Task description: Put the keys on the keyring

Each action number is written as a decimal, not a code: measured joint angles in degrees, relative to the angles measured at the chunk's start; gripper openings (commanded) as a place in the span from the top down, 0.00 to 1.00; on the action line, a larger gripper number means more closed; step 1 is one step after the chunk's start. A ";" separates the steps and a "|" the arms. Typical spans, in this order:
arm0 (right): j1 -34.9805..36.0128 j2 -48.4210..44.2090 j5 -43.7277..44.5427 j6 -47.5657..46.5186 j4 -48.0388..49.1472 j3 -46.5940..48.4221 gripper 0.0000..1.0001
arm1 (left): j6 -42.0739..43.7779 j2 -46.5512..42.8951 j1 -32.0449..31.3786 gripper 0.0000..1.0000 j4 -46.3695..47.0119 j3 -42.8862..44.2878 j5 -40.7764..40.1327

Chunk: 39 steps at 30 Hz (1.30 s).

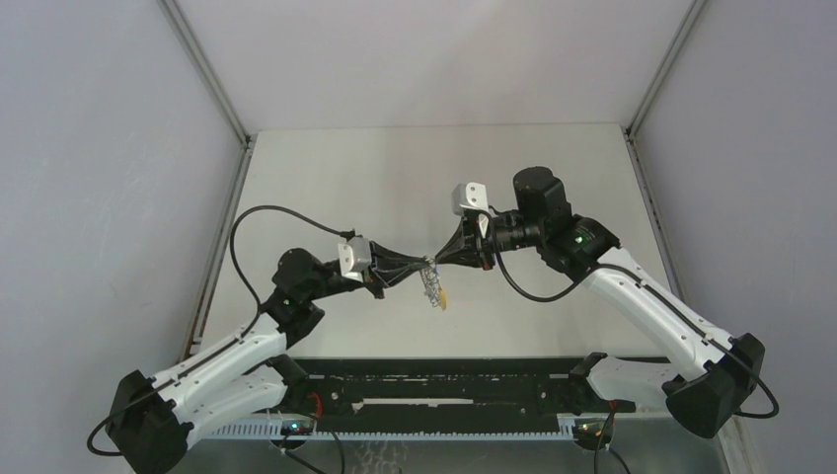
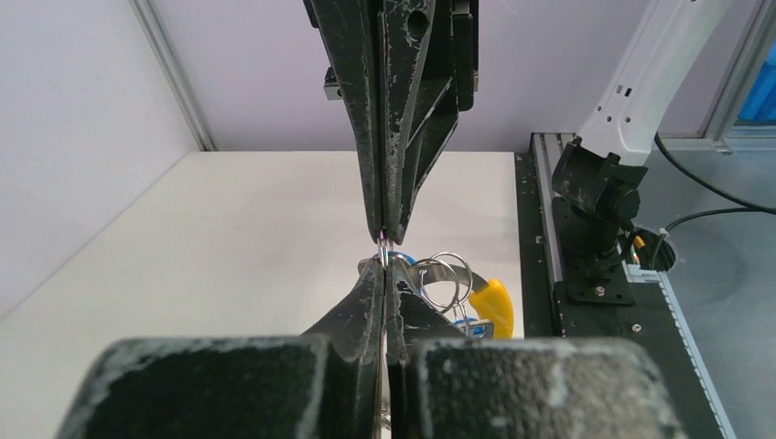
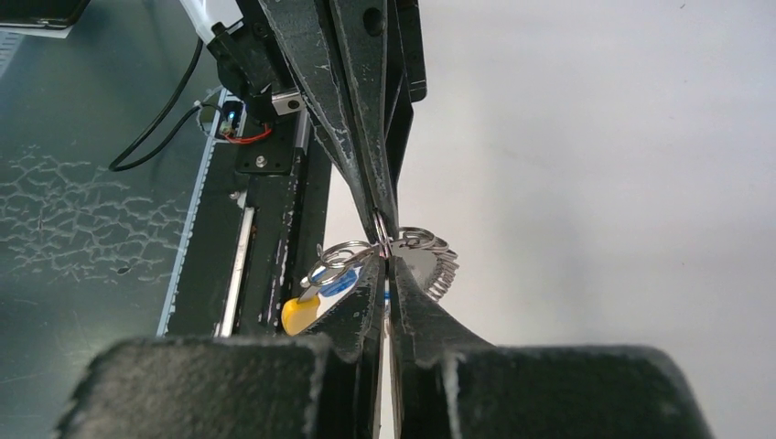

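Suspended above worktop centre: silvery jagged metal keyring [image 1: 433, 283] with yellow-orange section, small blue-headed keys [image 3: 337, 280] among its loops. Left gripper [image 1: 422, 265] and right gripper [image 1: 441, 259] tip to tip, both pinching keyring.

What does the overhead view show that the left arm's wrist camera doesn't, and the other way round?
Only the overhead view: both whole arms, bent toward each other from their bases. Only the left wrist view: the separate silver loops and a blue key head tucked among them. Both: the left claw and right claw shut, tip to tip, pinching the keyring, its yellow-orange piece hanging below.
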 measured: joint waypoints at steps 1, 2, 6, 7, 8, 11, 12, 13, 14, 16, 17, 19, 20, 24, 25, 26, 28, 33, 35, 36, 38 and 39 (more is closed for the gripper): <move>-0.11 0.00 -0.07 0.02 -0.02 0.00 1.00 | -0.17 -0.15 0.00 1.00 0.17 -0.15 0.07; -0.20 0.00 -0.20 0.02 -0.02 0.00 1.00 | -0.50 -0.26 0.00 1.00 0.63 -0.37 0.11; -1.01 0.00 -0.70 0.02 -0.17 0.00 1.00 | -1.03 -0.81 0.00 1.00 2.43 -1.01 0.22; -1.09 0.00 -0.90 0.02 -0.17 0.00 1.00 | -1.09 -0.83 0.00 1.00 2.91 -1.01 0.31; -1.09 0.00 -1.09 0.04 -0.15 0.00 1.00 | -1.18 -0.83 0.00 1.00 3.39 -1.01 0.39; -1.07 0.04 -1.40 0.17 -0.15 0.00 1.00 | -1.68 -0.85 0.00 1.00 5.38 -1.27 0.50; -1.07 0.09 -1.49 0.24 -0.15 0.00 1.00 | -2.01 -0.85 0.00 1.00 6.32 -1.60 0.59; -1.07 0.24 -1.51 0.37 -0.13 0.00 1.00 | -2.19 -0.85 0.00 1.00 7.13 -1.95 0.68; -0.98 0.46 -1.53 0.46 -0.11 0.00 1.00 | -2.60 -0.85 0.00 1.00 8.09 -2.29 0.90; -0.66 1.20 -1.46 0.61 -0.11 0.00 1.00 | -3.08 -0.83 0.00 1.00 9.77 -2.64 1.09; -0.52 1.53 -1.46 0.66 -0.09 0.00 1.00 | -3.39 -0.83 0.00 1.00 10.69 -2.78 1.33; -0.17 2.05 -1.40 0.66 -0.09 -0.02 0.97 | -4.00 -0.61 0.00 1.00 12.70 -2.89 1.90; -0.13 2.14 -1.36 0.61 -0.09 -0.02 0.92 | -4.13 -0.42 0.00 1.00 13.75 -2.89 2.01; -0.72 1.57 -0.96 -0.15 -0.52 -0.04 0.83 | -4.59 -0.09 0.00 1.00 15.58 -2.95 2.16; -0.96 1.16 -0.94 -0.48 -0.76 -0.04 0.81 | -4.61 -0.09 0.00 1.00 15.91 -3.04 2.16; -1.25 0.52 -0.90 -0.81 -1.01 -0.04 0.80 | -4.63 -0.09 0.00 1.00 16.26 -3.21 2.16; -1.77 -0.72 -1.01 -1.42 -1.31 -0.04 0.78 | -4.63 -0.04 0.00 1.00 16.81 -3.74 2.21; -1.95 -3.19 -2.80 -2.49 -0.57 -0.04 0.75 | -4.66 0.81 0.00 1.00 16.87 -3.82 2.95; -1.75 -3.30 -3.85 -3.08 0.15 -0.04 0.74 | -4.68 1.03 0.00 1.00 16.87 -3.82 3.45; -1.60 -3.30 -4.24 -3.34 0.46 -0.04 0.74 | -4.68 1.07 0.00 1.00 16.87 -3.82 3.56; -1.18 -3.26 -5.11 -3.91 1.22 -0.04 0.73 | -4.92 1.11 0.00 1.00 16.94 -3.82 3.76; -0.96 -3.19 -5.55 -4.17 1.73 -0.04 0.73 | -5.01 1.18 0.00 1.00 16.98 -3.82 3.87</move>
